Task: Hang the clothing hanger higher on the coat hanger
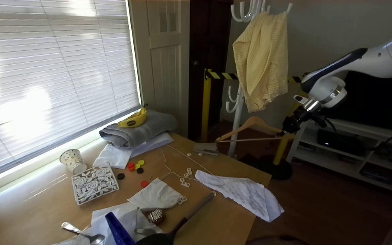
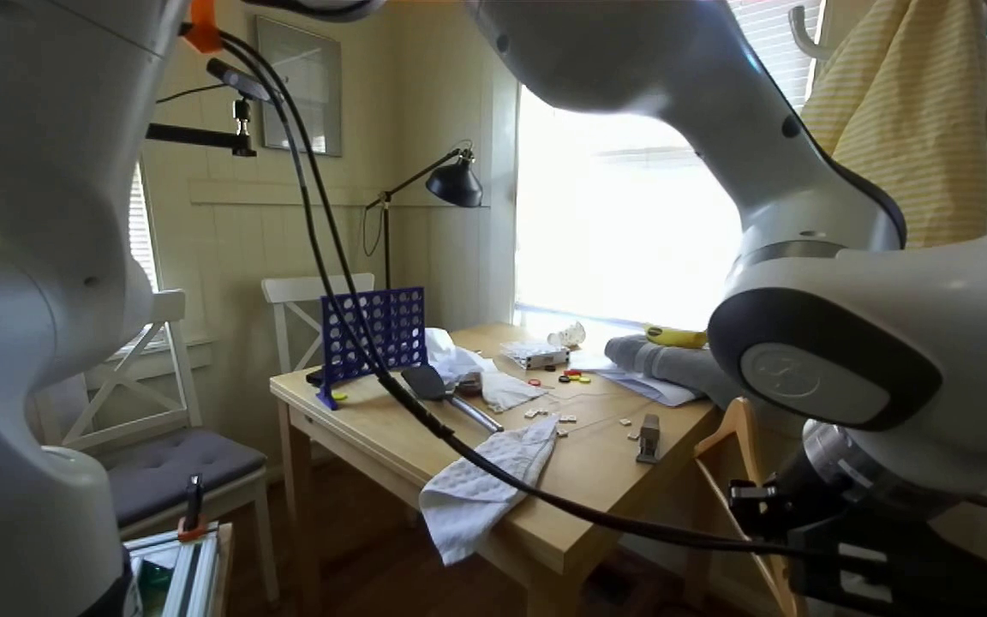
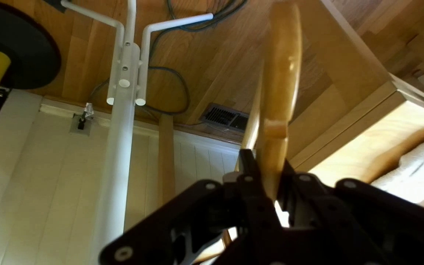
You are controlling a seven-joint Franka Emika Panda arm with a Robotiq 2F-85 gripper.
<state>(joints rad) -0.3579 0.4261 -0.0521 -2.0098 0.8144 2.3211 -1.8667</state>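
Note:
The clothing hanger is light-brown wood, upright, its thin hook showing against the garment's hem in an exterior view. My gripper is shut on one end of it. It also shows in an exterior view left of my gripper. In the wrist view the hanger stands between the fingertips. The white coat hanger pole stands behind the clothing hanger, with lower hooks and top hooks. In the wrist view the pole is left of the clothing hanger, with a gap.
A pale yellow garment hangs from the top hooks. Yellow posts with striped tape stand around the pole. The table bears a stapler, white cloth, towel and small items; its corner is near the hanger.

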